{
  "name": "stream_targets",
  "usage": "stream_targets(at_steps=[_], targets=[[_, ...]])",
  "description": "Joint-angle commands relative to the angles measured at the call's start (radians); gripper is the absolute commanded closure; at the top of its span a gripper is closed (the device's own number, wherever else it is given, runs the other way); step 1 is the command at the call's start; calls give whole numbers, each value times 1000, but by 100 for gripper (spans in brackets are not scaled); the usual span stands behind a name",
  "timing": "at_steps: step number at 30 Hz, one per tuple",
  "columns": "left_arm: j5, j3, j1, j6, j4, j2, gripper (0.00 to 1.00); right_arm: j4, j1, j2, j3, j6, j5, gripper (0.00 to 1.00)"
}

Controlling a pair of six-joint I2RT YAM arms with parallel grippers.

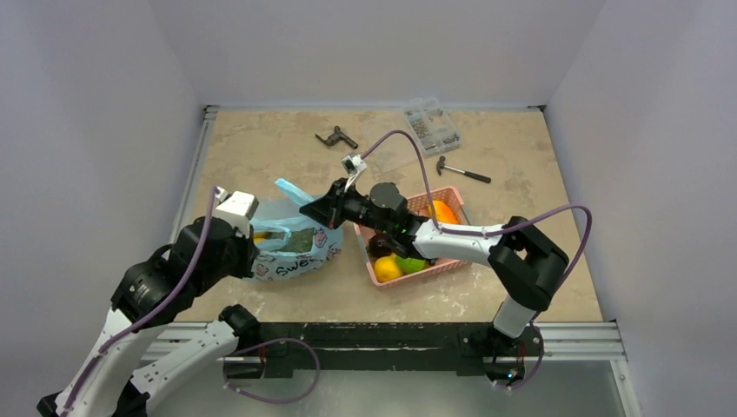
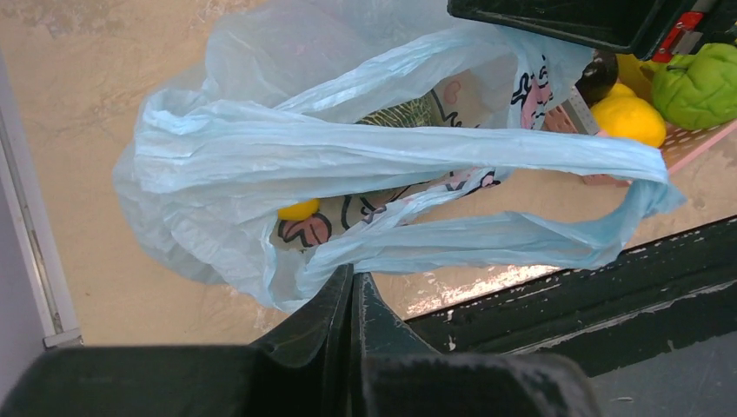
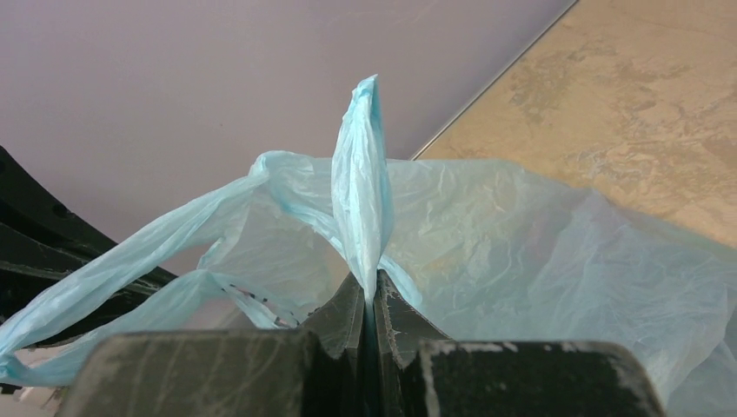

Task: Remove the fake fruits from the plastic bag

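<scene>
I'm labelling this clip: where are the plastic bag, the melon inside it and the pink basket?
plastic bag (image 1: 295, 265), top view, on its lettered near side.
melon (image 1: 302, 239), top view, on the netted skin seen inside the bag.
pink basket (image 1: 430, 271), top view, on its near wall.

The plastic bag (image 1: 300, 261) is a thin, see-through pale blue, printed with pink motifs outlined in black and with dark lettering. Through it shows the melon (image 2: 408, 113), grey-green with a pale net pattern, and a yellow patch (image 2: 298, 209). The basket (image 1: 417, 271) is pink and slatted. In it are an orange fruit (image 1: 441, 211), a yellow fruit (image 2: 630, 119), a lime-green fruit (image 2: 700, 84) and a dark fruit (image 2: 598, 76) that is nearly black. The table (image 1: 261, 148) is beige with brownish marbling. The left claw (image 2: 355, 300) and right claw (image 3: 369, 304) are black. The arms (image 1: 452, 236) are black and white, trailing purple cables (image 1: 417, 161).
</scene>
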Motion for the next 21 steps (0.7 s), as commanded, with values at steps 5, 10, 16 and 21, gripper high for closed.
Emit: stream_targets(at_steps=[5, 10, 16, 21], targets=[[-118, 54, -2, -173, -116, -150, 100, -41, 0, -31, 84, -30, 36, 100], [-298, 67, -2, -195, -136, -255, 100, -14, -1, 13, 178, 9, 45, 100], [-219, 107, -2, -175, -116, -329, 100, -68, -12, 128, 409, 3, 31, 100], [-190, 176, -2, -243, -201, -335, 100, -96, -20, 193, 528, -17, -2, 100]])
